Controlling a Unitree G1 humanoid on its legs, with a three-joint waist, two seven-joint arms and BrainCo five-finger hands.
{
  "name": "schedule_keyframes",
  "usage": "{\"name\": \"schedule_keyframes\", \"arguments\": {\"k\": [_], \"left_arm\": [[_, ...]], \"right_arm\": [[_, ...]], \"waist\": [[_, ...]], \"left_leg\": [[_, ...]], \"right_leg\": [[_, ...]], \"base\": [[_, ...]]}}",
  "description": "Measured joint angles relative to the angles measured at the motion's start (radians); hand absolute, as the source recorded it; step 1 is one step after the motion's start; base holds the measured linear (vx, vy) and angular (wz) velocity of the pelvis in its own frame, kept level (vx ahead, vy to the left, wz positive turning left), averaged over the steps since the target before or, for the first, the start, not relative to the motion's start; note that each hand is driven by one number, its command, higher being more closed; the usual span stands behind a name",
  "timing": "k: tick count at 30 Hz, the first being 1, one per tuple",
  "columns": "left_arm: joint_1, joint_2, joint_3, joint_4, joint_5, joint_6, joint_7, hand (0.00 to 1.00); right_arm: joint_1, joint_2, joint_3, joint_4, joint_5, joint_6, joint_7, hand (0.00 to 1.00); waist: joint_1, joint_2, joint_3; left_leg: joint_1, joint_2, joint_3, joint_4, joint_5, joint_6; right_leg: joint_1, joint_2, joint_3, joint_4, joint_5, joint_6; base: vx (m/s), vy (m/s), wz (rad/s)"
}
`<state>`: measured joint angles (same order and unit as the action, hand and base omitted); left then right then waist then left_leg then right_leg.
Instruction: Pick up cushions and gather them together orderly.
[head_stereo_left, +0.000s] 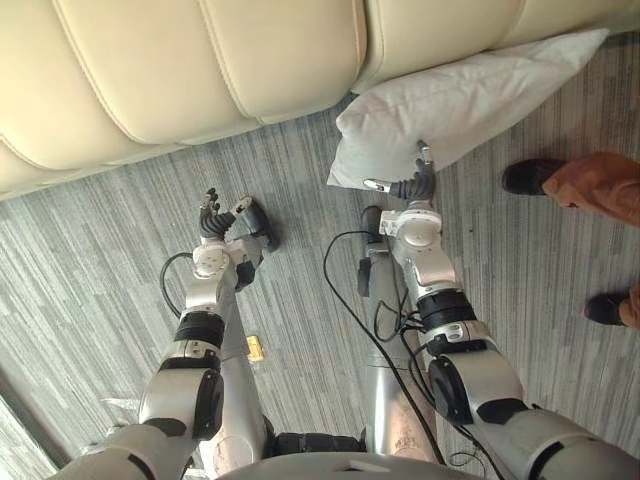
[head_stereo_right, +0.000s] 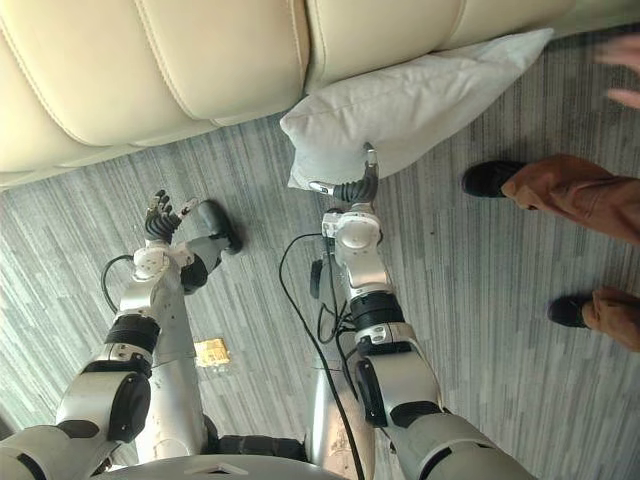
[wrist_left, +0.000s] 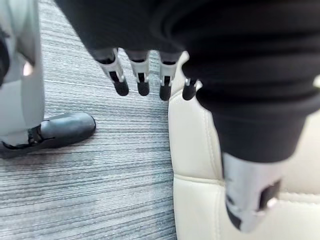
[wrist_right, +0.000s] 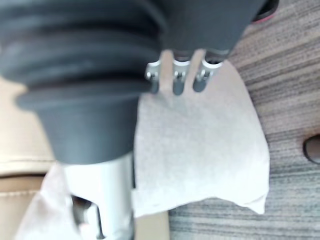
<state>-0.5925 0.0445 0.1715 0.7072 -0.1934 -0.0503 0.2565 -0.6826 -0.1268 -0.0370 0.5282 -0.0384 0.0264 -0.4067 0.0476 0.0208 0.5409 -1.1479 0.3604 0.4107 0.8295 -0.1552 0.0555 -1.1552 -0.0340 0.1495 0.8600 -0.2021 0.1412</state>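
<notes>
A pale grey cushion (head_stereo_left: 455, 100) lies on the carpet, leaning against the front of the cream sofa (head_stereo_left: 200, 70). My right hand (head_stereo_left: 412, 186) is at the cushion's near edge, fingers straight and thumb spread, its fingertips (wrist_right: 175, 82) resting on the cushion (wrist_right: 200, 145) without grasping it. To the left, my left hand (head_stereo_left: 211, 218) hovers over bare carpet with relaxed fingers (wrist_left: 142, 80), holding nothing. It is just short of the sofa's base (wrist_left: 195, 150).
A person stands at the right, with black shoes (head_stereo_left: 530, 176) and brown trousers (head_stereo_left: 600, 185) close to the cushion's far end. A small yellow scrap (head_stereo_left: 255, 348) lies on the grey striped carpet (head_stereo_left: 110, 240) between my arms.
</notes>
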Motion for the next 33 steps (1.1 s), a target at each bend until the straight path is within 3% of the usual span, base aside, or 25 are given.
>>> {"name": "schedule_keyframes", "arguments": {"k": [7, 12, 13, 14, 15, 20, 23, 28, 33], "left_arm": [[0.042, -0.013, -0.02, -0.025, 0.002, 0.0, 0.0, 0.0], [0.132, -0.024, -0.038, -0.059, 0.013, 0.001, 0.0, 0.0], [0.16, -0.028, -0.048, -0.061, 0.019, -0.001, 0.0, 0.0], [0.232, -0.028, -0.064, -0.06, 0.031, -0.001, -0.001, 0.0], [0.274, -0.035, -0.067, -0.06, 0.043, -0.001, -0.001, 0.0], [0.348, -0.039, -0.097, -0.054, 0.076, 0.0, -0.005, 0.0], [0.385, -0.039, -0.103, -0.021, 0.101, 0.0, -0.023, 0.0], [0.488, -0.032, -0.11, 0.034, 0.141, 0.003, -0.049, 0.0], [0.566, -0.024, -0.114, 0.116, 0.199, 0.011, -0.082, 0.0]], "right_arm": [[0.042, 0.001, 0.048, -0.002, -0.038, -0.001, 0.001, 0.0], [0.141, 0.009, 0.078, -0.016, -0.104, 0.0, 0.015, 0.0], [0.167, 0.013, 0.085, -0.021, -0.119, -0.001, 0.016, 0.0], [0.233, 0.021, 0.102, -0.024, -0.13, -0.003, 0.018, 0.0], [0.27, 0.031, 0.113, -0.026, -0.154, -0.003, 0.029, 0.0], [0.395, 0.042, 0.111, -0.04, -0.171, -0.003, 0.04, 0.0], [0.479, 0.048, 0.103, -0.035, -0.197, -0.002, 0.067, 0.0], [0.59, 0.087, 0.062, 0.047, -0.203, -0.001, 0.098, 0.0], [0.686, 0.12, 0.013, 0.132, -0.204, 0.0, 0.131, 0.0]], "waist": [[0.002, 0.001, -0.002], [0.001, 0.0, -0.007], [0.002, -0.002, -0.036], [0.003, -0.003, -0.142], [0.001, -0.002, -0.163], [-0.002, -0.002, -0.213], [-0.01, -0.003, -0.214], [-0.016, -0.015, -0.268], [-0.02, -0.033, -0.367]], "left_leg": [[0.054, -0.009, -0.012, -0.023, 0.017, -0.009], [0.172, -0.034, -0.029, -0.093, 0.034, -0.021], [0.176, -0.037, -0.029, -0.102, 0.036, -0.023], [0.148, -0.039, -0.028, -0.114, 0.037, -0.025], [0.189, -0.048, -0.028, -0.135, 0.04, -0.031], [0.298, -0.064, -0.041, -0.179, 0.049, -0.04], [0.425, -0.091, -0.051, -0.232, 0.054, -0.047], [0.606, -0.124, -0.052, -0.313, 0.051, -0.066], [0.743, -0.146, -0.05, -0.405, 0.055, -0.079]], "right_leg": [[0.058, -0.004, -0.014, -0.008, -0.005, -0.009], [0.186, -0.021, -0.05, -0.05, -0.018, -0.03], [0.19, -0.021, -0.051, -0.058, -0.019, -0.033], [0.164, -0.021, -0.054, -0.072, -0.02, -0.035], [0.207, -0.024, -0.055, -0.096, -0.02, -0.035], [0.339, -0.034, -0.08, -0.158, -0.016, -0.028], [0.483, -0.052, -0.103, -0.218, -0.016, -0.027], [0.677, -0.068, -0.127, -0.314, -0.016, -0.027], [0.842, -0.074, -0.155, -0.449, 0.005, -0.035]], "base": [[0.05, -0.002, 0.08], [0.05, -0.041, 0.19], [0.07, -0.058, 0.04], [0.13, -0.036, 0.0], [0.12, -0.021, 0.01], [0.11, -0.018, 0.1], [0.12, -0.012, 0.24], [0.09, -0.01, 0.14], [0.09, 0.01, 0.07]]}}
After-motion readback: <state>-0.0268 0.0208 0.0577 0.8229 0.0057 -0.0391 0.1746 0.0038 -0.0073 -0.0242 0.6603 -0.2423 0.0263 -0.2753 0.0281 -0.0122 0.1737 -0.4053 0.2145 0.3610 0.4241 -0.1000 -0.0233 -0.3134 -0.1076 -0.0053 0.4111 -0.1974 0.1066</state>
